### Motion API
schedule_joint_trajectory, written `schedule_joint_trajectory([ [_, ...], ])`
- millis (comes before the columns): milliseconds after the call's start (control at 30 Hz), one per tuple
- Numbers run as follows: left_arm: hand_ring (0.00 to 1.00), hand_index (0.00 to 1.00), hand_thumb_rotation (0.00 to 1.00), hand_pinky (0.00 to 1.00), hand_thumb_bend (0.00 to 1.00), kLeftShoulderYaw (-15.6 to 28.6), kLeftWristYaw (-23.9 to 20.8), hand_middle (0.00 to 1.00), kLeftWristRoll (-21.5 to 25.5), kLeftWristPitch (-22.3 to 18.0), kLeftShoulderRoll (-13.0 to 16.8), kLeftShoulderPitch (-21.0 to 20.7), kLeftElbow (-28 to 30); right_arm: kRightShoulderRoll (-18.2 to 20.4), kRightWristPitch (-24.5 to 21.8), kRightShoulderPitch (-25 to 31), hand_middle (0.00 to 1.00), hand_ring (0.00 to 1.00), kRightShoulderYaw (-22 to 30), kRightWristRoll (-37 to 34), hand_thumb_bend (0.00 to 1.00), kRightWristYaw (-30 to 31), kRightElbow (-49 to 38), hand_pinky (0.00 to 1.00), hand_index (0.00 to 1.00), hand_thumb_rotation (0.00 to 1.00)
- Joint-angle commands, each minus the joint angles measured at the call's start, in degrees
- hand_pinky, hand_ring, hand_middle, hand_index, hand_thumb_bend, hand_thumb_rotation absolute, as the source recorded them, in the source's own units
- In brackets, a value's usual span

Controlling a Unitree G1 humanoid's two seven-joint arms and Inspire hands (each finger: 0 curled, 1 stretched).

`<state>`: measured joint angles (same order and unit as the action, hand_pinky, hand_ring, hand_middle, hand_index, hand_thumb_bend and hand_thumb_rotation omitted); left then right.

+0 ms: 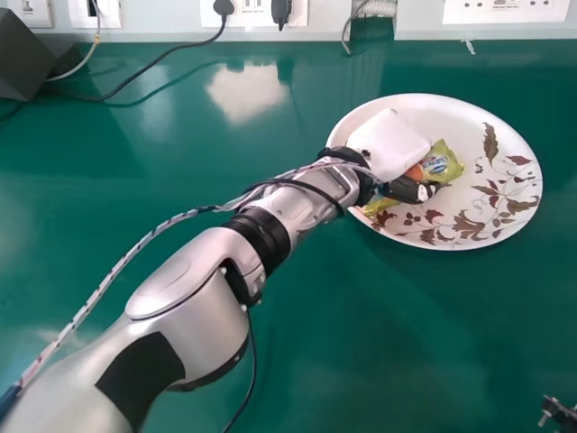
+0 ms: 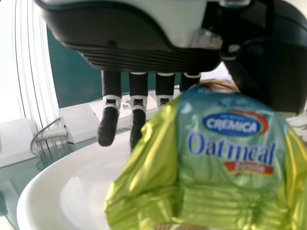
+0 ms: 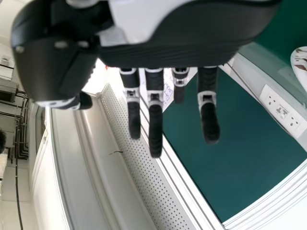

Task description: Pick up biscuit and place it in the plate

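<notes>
So the left hand [image 1: 388,144] is over the left part of the plate [image 1: 455,117], with the biscuit pack [image 1: 442,165] right at it; the thumb [image 1: 410,190] lies across the wrapper, and the pack looks pinched between thumb and fingers [image 2: 109,128], though the fingers farther from the thumb hang pretty straight; can't tell if the pack also touches the plate under it. In the left wrist view the pack is upright, with its printed face toward the camera and shiny yellow-green wrapper at the sides; the plate's rim curves round behind it.

The right hand [image 1: 563,415] is at the bottom right corner of the head view, well apart from the plate; its fingers are spread and straight, nothing in them.

The plate is white with brown leaf patterns and sits on a shiny green table [image 1: 315,352]; along the back there's a strip of wall sockets [image 1: 509,11], with a black cord [image 1: 167,54] running down to the left, near a dark box [image 1: 22,59]; the left arm [image 1: 185,280] reaches across from the lower left, a braided cable [image 1: 117,271] alongside it.
</notes>
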<state>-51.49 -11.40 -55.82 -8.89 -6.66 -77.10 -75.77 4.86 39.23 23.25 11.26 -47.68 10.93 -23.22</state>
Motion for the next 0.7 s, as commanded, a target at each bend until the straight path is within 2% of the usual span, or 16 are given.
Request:
schedule_joint_trajectory([
  [0,0.39,0.55,0.0,0.23,0.51,-1.78,2.46,0.47,-1.8,-1.0,-0.35,1.29,-1.59,4.76,0.8,-0.05,0.49,0.37,-0.17,-0.76,0.55,-0.11,-0.36,0.26,0.71,0.0],
  [233,0.4,0.54,0.0,0.25,0.51,-3.44,3.06,0.49,-2.38,-2.06,-0.26,0.9,-1.61,4.24,1.33,-0.61,0.49,0.35,0.27,-1.65,0.55,1.31,0.86,0.24,0.7,0.0],
  [333,0.41,0.54,0.0,0.26,0.51,-3.83,3.33,0.49,-2.54,-2.41,-0.29,0.88,-1.72,4.16,1.56,-0.68,0.49,0.34,0.41,-1.8,0.55,1.84,1.03,0.24,0.63,0.0],
  [433,0.4,0.54,0.0,0.25,0.51,-3.94,3.74,0.49,-2.77,-2.48,-0.49,0.8,-1.68,3.87,1.89,-0.82,0.49,0.37,0.7,-1.14,0.55,2.13,1.16,0.26,0.66,0.0],
  [667,0.4,0.53,0.0,0.25,0.51,-4.4,3.35,0.5,-3.04,-2.43,-0.66,0.83,-1.66,3.25,1.29,-1.09,0.49,0.34,1.22,-1.32,0.55,2.1,1.05,0.24,0.64,0.0],
])
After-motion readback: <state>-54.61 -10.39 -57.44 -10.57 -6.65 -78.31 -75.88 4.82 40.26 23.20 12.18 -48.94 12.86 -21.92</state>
